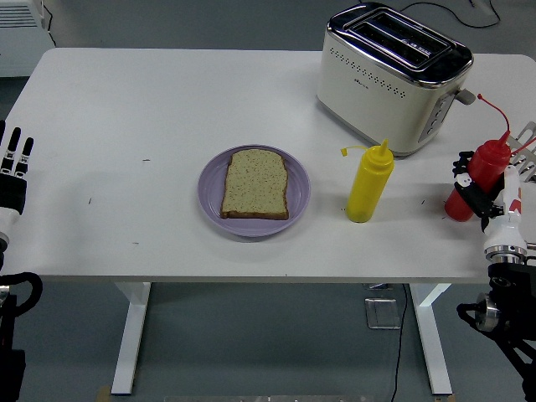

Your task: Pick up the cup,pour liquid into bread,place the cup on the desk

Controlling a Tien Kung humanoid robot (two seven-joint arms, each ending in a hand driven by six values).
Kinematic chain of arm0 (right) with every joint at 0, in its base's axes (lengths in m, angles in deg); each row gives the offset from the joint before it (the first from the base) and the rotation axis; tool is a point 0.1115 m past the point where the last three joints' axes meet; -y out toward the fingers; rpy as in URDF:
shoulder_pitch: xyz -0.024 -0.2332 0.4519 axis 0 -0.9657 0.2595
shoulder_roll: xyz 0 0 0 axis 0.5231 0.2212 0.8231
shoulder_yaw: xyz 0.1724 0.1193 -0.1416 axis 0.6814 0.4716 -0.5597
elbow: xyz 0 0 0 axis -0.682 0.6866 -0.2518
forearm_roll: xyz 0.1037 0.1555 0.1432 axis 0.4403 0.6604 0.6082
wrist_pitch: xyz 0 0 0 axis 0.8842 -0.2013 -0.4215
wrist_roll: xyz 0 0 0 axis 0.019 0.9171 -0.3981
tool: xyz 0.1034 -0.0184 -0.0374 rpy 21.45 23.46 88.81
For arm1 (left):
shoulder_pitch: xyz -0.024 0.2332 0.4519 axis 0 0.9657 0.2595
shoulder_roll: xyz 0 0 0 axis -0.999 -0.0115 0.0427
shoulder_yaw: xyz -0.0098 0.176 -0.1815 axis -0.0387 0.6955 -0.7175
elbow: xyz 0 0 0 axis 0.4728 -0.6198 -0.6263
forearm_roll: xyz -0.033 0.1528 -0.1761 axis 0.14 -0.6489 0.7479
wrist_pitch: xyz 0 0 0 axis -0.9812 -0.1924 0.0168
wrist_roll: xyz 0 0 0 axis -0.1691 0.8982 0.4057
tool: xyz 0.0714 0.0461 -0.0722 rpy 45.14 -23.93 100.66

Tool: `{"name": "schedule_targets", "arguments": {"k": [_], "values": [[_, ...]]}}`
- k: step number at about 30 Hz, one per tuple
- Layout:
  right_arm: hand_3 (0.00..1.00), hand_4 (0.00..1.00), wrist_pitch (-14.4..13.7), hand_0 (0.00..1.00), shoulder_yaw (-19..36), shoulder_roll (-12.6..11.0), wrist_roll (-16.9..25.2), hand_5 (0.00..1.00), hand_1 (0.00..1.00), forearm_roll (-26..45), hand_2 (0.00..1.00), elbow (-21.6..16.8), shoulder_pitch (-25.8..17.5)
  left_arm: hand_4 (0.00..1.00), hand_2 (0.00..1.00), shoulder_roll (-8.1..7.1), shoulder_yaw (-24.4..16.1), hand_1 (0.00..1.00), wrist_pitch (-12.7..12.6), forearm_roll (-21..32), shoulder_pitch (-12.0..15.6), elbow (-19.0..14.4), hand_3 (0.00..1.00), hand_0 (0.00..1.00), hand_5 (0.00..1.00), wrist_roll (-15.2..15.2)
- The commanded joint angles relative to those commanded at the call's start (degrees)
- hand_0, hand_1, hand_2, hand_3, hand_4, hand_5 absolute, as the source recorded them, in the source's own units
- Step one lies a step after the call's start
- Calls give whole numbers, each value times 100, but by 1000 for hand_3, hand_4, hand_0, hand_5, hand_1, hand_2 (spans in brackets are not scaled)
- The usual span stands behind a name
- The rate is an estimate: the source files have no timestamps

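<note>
While the right hand (pixel 488 194) gripped the red bottle (pixel 474 181) around its middle at the table's (pixel 126 109) right edge, the bottle leaned a little, its base low by the tabletop and its thin nozzle pointing up and to the right, away from the toaster (pixel 389 75). No cup was in view; this squeeze bottle was what the fingers were closed on. It looked like soft, light plastic, so a hard squeeze would likely dent it and push sauce out early; a firm hold at mid-body, below the shoulder, seemed the safest place. Its smooth wall might slip if tipped fast. To its left the yellow bottle (pixel 369 182) stood upright, cap hanging open, just right of the purple plate (pixel 211 180). The bread (pixel 255 183) lay flat in that plate, well apart from the red bottle. The left hand (pixel 13 167) rested at the far left edge, fingers straight and holding nothing.
</note>
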Motion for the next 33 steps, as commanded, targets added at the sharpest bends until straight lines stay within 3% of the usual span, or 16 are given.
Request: {"name": "schedule_targets", "arguments": {"k": [3, 4, 9, 10, 15, 16, 33], "values": [[501, 507, -19, 639, -17, -4, 0, 188, 523, -43, 496, -1, -29, 510, 737, 0, -2, 737, 1, 1, -4, -2, 694, 785, 998, 0], [548, 530, -20, 694, -17, -5, 0, 181, 594, -46, 561, -2, -38, 509, 737, -1, -6, 737, 1, 0, -8, -3, 694, 785, 998, 0], [548, 530, -7, 694, 37, -27, 0, 181, 594, -119, 561, -36, -81, 509, 737, -5, -35, 737, 0, 0, -29, -8, 694, 785, 998, -1], [730, 613, 4, 779, 63, -38, 0, 195, 684, -160, 689, -60, -97, 509, 737, -6, -42, 737, 0, 0, -34, -10, 694, 785, 998, -2], [730, 613, 57, 779, 114, -69, -10, 195, 684, -376, 689, -132, -137, 509, 737, -8, -64, 737, -2, 1, -40, -11, 694, 785, 998, -2], [972, 741, 68, 913, 125, -68, -21, 203, 841, -405, 921, -140, -139, 509, 737, -8, -66, 737, -1, 2, -42, -12, 694, 785, 998, -2], [998, 794, 264, 966, 458, -92, -358, 179, 888, -525, 989, -268, -357, 509, 737, -9, -66, 737, 0, 5, -58, -14, 693, 785, 998, -4]]}}
